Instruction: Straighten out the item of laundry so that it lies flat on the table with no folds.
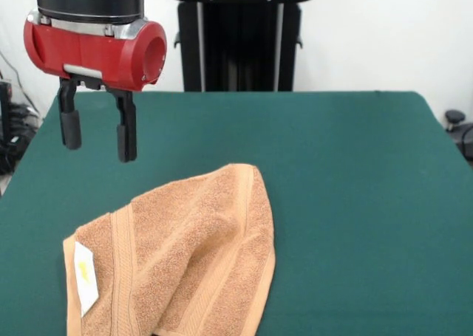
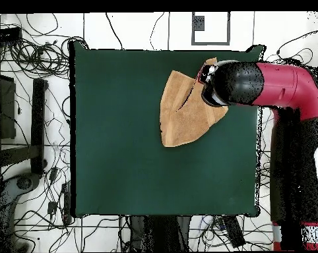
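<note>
**Towel folded over, gripper up and empty**

Nearest the front camera lies the towel [image 1: 174, 258], at the near left of the table [image 1: 355, 173], running off the bottom of that picture. It is not flat: one flap is folded over the rest into a rounded point at the far end, with a soft crease down the middle. A white tag [image 1: 85, 277] shows at its left edge.

Above its near-left part hangs the gripper [image 1: 97, 133], fingers spread, holding nothing and clear of the cloth.

Risk, as I judge it: a pinch through both layers would drag the whole towel instead of opening the fold, and a pull toward the near edge could take it off the table.

Only the front view shows the fingers and tag. From overhead the arm [image 2: 267, 84] hides the gripper and part of the towel [image 2: 181, 112], but that view shows how close the towel lies to the table's edges.
</note>
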